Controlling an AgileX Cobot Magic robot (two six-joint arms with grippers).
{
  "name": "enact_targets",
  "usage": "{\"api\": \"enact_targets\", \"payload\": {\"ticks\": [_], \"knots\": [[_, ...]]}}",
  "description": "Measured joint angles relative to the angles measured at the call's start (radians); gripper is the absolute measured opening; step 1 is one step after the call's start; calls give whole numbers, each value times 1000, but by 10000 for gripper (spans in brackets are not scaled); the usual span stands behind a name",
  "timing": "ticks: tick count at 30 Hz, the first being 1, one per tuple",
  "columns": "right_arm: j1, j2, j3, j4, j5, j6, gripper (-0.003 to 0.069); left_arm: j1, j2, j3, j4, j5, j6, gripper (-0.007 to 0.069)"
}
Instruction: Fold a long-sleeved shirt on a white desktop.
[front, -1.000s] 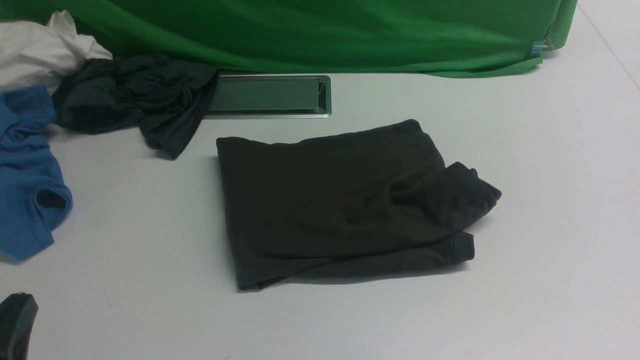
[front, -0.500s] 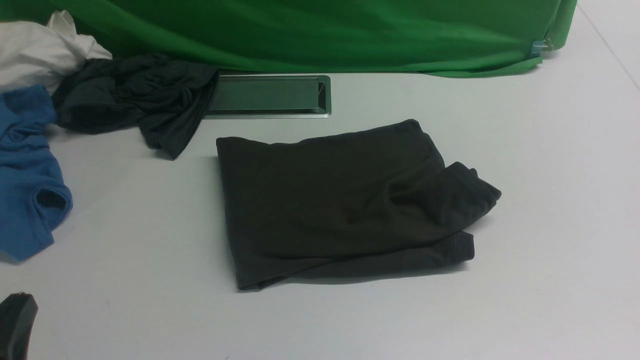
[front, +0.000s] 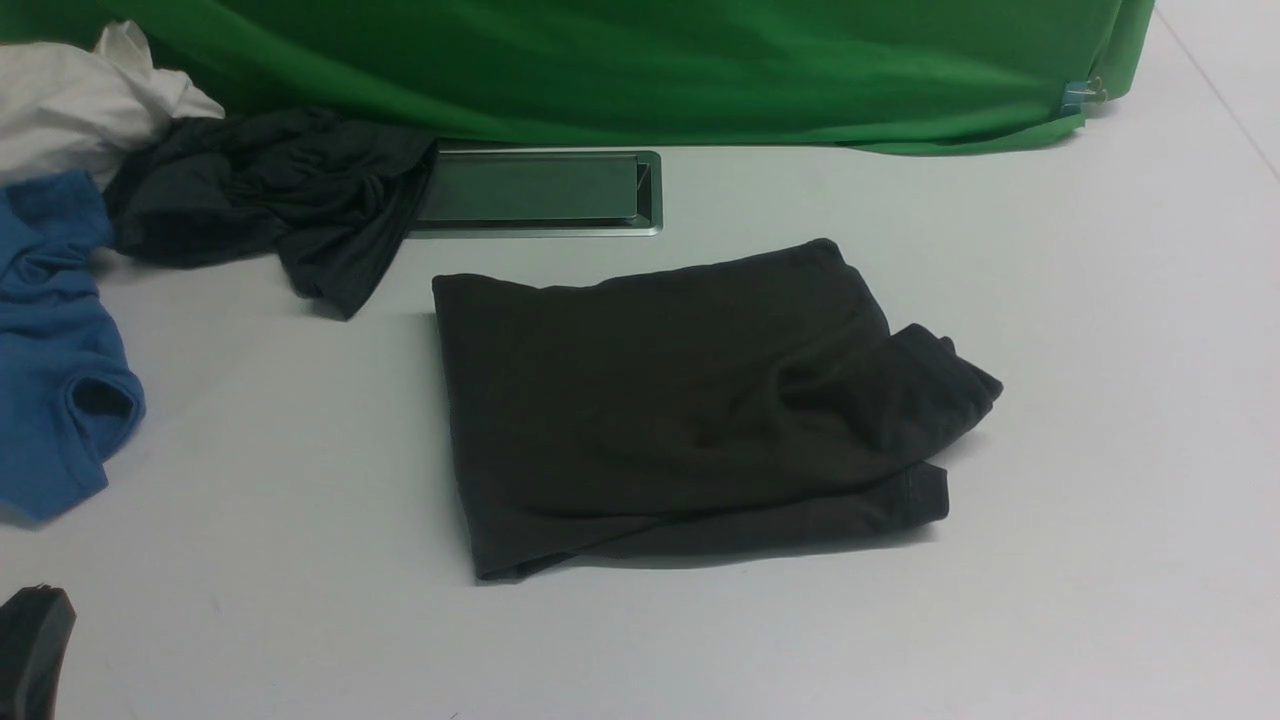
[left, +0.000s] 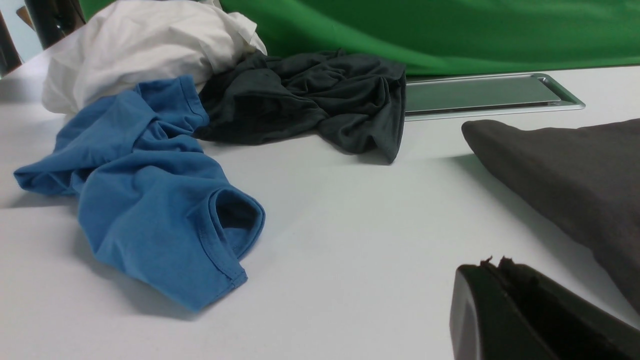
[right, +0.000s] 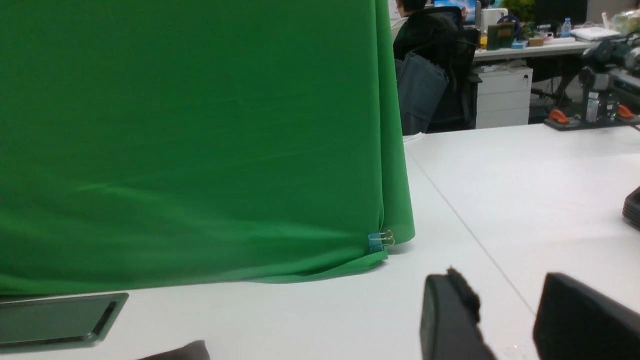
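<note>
The long-sleeved shirt (front: 690, 410), very dark brownish-black, lies folded into a rough rectangle in the middle of the white desktop (front: 1100, 400), with a cuffed end sticking out on its right. Its left edge shows in the left wrist view as the shirt (left: 575, 175). My left gripper (front: 35, 650) sits at the near left corner, well clear of the shirt; seen from the left wrist, the left gripper (left: 495, 265) is shut with nothing between its jaws. My right gripper (right: 500, 295) shows only in its wrist view, open and empty above bare desktop (right: 500, 175).
A crumpled charcoal garment (front: 270, 190), a blue shirt (front: 50, 350) and a white cloth (front: 80, 100) are heaped at the far left. A grey cable hatch (front: 535, 190) lies behind the shirt. A green backdrop (front: 650, 60) hangs along the back.
</note>
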Motion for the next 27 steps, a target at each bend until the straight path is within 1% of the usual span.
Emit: {"api": "enact_targets", "payload": {"ticks": [11,15,21,22,27], "knots": [[0,-3,0,-7,11,15,239,0,0,0,0,0,1,20],[-5,-24,15,-7,28,-3,239,0,0,0,0,0,2,20],[-36,-105,153,-9,37,-74,239,0,0,0,0,0,2,20],[-37,-112,159,-9,37,-79,239,0,0,0,0,0,2,20],[-37,-238,332,-9,41,-88,239,0,0,0,0,0,0,20]]}}
